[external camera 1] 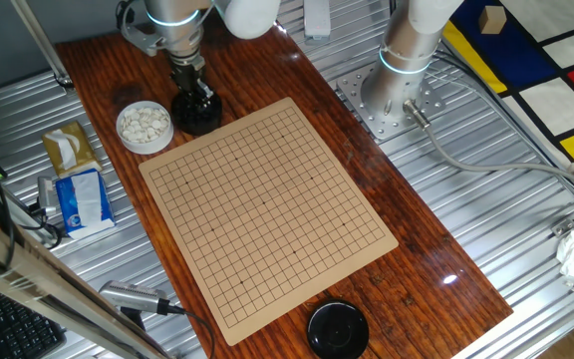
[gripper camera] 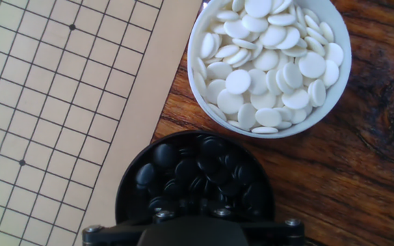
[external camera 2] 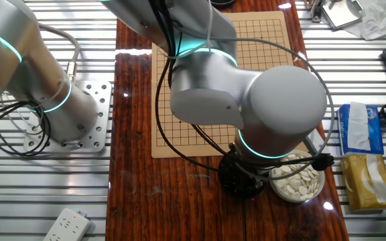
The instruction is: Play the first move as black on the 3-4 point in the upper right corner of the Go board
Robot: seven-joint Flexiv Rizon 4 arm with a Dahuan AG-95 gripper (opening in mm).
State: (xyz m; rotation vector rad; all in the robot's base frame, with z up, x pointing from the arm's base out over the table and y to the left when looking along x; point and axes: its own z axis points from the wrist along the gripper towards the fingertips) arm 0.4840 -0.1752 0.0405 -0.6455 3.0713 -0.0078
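The gripper (external camera 1: 195, 100) hangs low over the black bowl (external camera 1: 196, 115), right above the black stones (gripper camera: 197, 174). In the hand view the bowl fills the bottom of the picture and the gripper's body covers its lower edge, so the fingertips do not show; whether the fingers are apart, together or holding a stone cannot be told. In the other fixed view the arm's big joint hides part of the bowl (external camera 2: 241, 179) and all of the fingers.

The black bowl stands on the table (external camera 1: 427, 219) just off the middle of one edge of the board (external camera 1: 267, 204), not on it. Next to the black bowl, and also beside that board edge, stands the white bowl (external camera 1: 144, 128) full of white stones (gripper camera: 269, 61); in the hand view the two bowls sit close together, almost touching. No stone lies on the board's grid in any view.

At the far end of the board from the black bowl a black lid (external camera 1: 338, 330) lies flat on the table, near the board's edge.
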